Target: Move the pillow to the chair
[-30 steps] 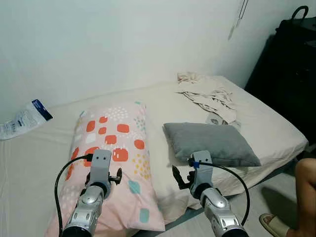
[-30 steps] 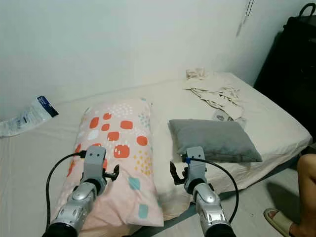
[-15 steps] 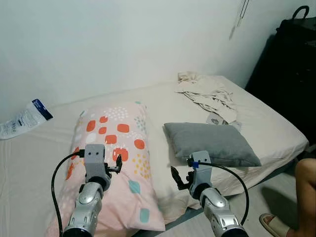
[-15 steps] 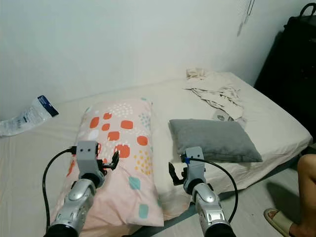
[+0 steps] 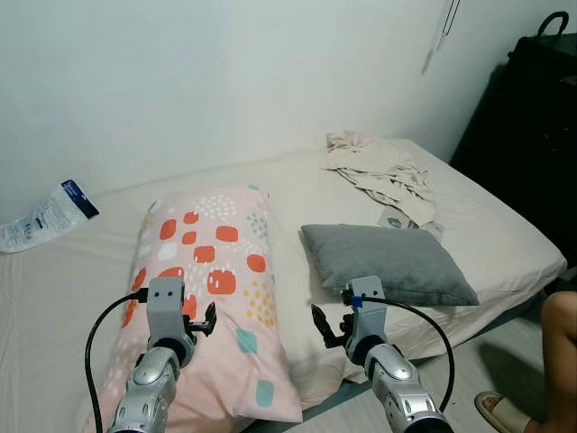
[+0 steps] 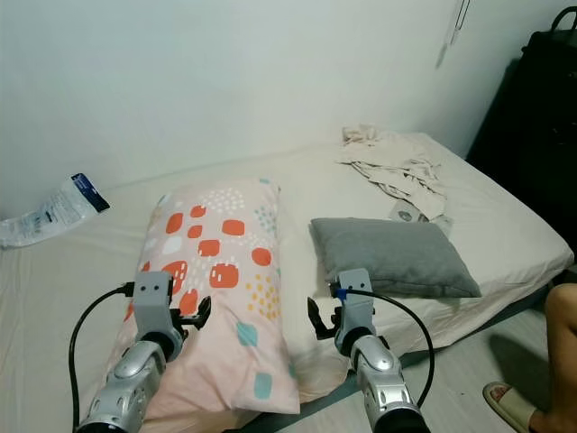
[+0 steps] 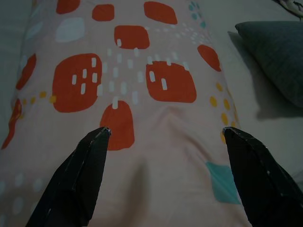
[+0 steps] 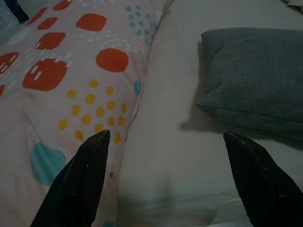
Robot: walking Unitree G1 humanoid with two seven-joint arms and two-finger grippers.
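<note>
A long pink pillow point(image 5: 203, 271) with orange, white and teal patches lies on the bed point(image 5: 81, 271), left of a smaller grey pillow point(image 5: 388, 262). My left gripper point(image 5: 200, 322) hovers low over the pink pillow's near half; in the left wrist view its fingers point(image 7: 78, 175) stand wide apart above the patterned cover point(image 7: 142, 85), holding nothing. My right gripper point(image 5: 329, 327) hangs open over the bare sheet between the two pillows, near the bed's front edge. The right wrist view has the pink pillow point(image 8: 71, 75) on one side and the grey pillow point(image 8: 255, 75) on the other.
Crumpled pale cloth point(image 5: 374, 171) lies at the bed's far right corner, a small packet point(image 5: 394, 217) just behind the grey pillow. A plastic pack point(image 5: 45, 216) rests at the far left. Black furniture point(image 5: 532, 135) stands right; a person's leg point(image 5: 559, 352) is on the floor.
My left gripper has drifted a little left and, after a slight rise, sunk back down over the pink pillow. The right gripper has stayed nearly still.
</note>
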